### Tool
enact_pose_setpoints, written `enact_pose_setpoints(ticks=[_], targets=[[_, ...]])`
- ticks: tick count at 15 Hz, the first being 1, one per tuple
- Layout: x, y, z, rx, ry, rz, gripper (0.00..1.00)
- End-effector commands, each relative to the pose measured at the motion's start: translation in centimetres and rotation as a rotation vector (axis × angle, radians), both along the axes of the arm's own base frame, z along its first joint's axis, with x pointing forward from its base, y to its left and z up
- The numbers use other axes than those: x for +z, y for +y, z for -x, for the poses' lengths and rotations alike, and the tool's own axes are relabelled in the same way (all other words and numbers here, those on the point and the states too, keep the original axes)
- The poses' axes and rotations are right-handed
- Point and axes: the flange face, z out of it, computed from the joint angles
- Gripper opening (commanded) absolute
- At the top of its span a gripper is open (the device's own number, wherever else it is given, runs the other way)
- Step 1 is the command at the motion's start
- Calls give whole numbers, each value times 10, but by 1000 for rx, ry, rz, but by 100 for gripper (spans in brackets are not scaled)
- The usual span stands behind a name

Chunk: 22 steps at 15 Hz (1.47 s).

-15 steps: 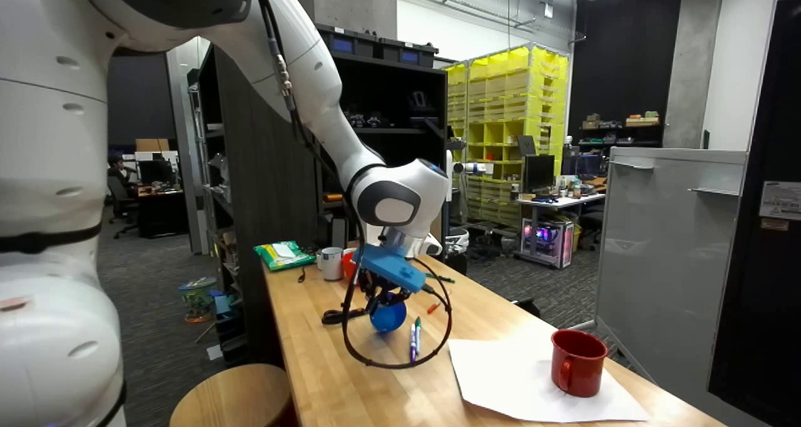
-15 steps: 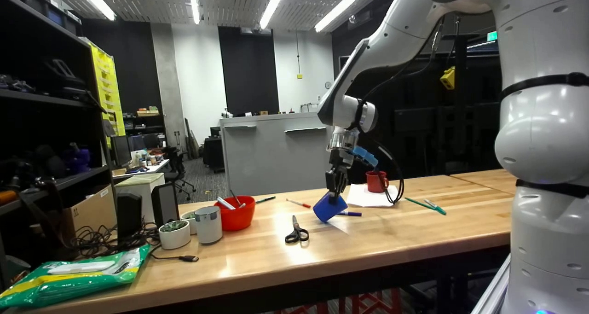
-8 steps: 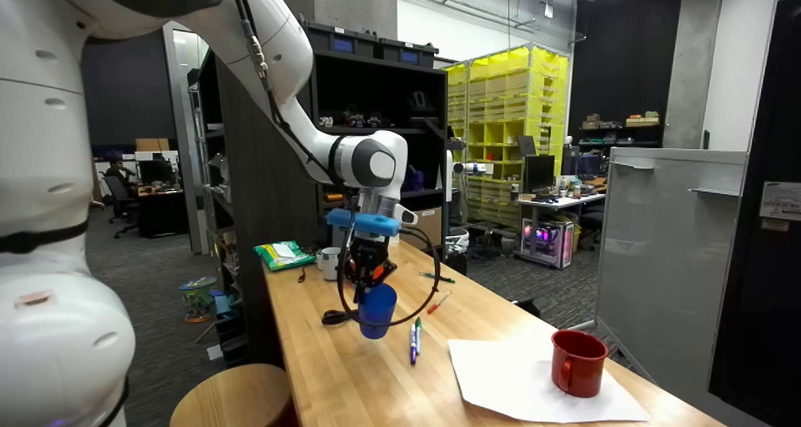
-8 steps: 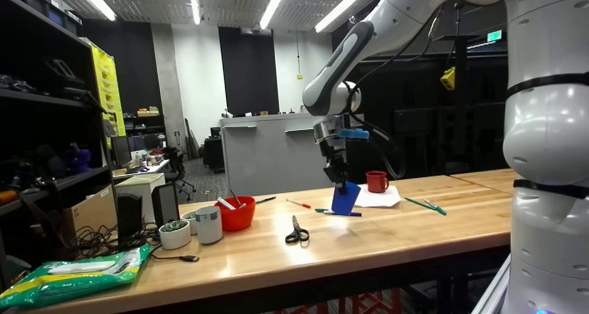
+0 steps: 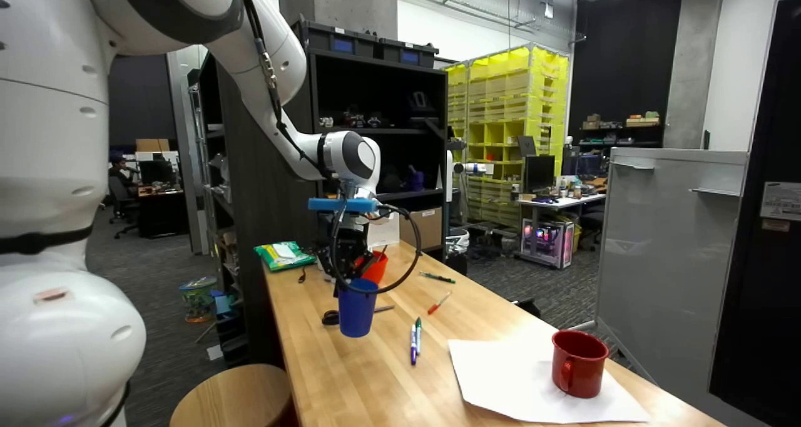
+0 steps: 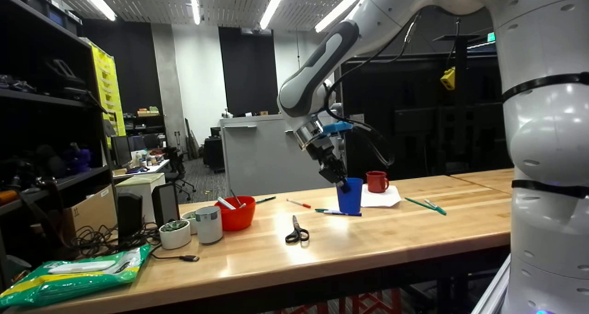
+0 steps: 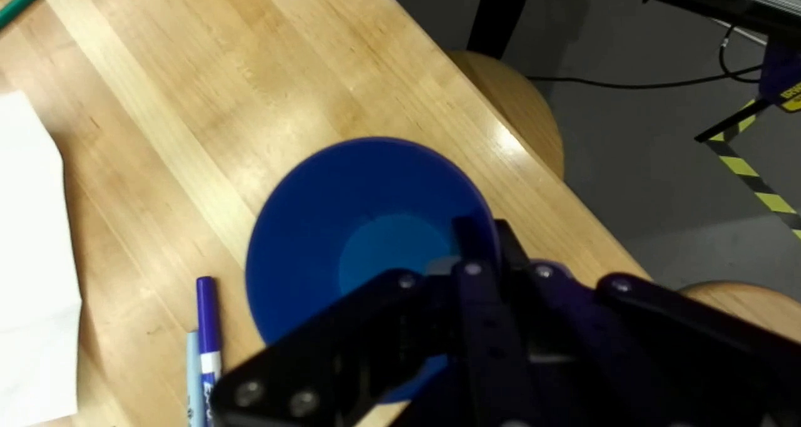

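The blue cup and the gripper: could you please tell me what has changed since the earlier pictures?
In an exterior view, the blue cup has turned from tilted to upright and shifted right; the gripper leans more now. It still holds the cup, at the rim; nothing was released. The red mug, white paper, scissors and red bowl stayed put.
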Motion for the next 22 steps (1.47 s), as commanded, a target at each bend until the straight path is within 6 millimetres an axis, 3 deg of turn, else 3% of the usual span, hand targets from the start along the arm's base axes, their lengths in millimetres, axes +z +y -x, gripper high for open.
enact_pose_setpoints(ticks=[1,9,10,11,13,15,22], targets=[[-13,11,-9,70,14,17,2],[-42,16,-16,158,-21,-47,2],[-44,16,-16,164,-26,-53,8],[-45,16,-17,169,-30,-57,32],[-46,16,-17,177,-33,-63,35],[-45,16,-17,182,-37,-65,45],[-37,19,-18,208,-60,-63,92]])
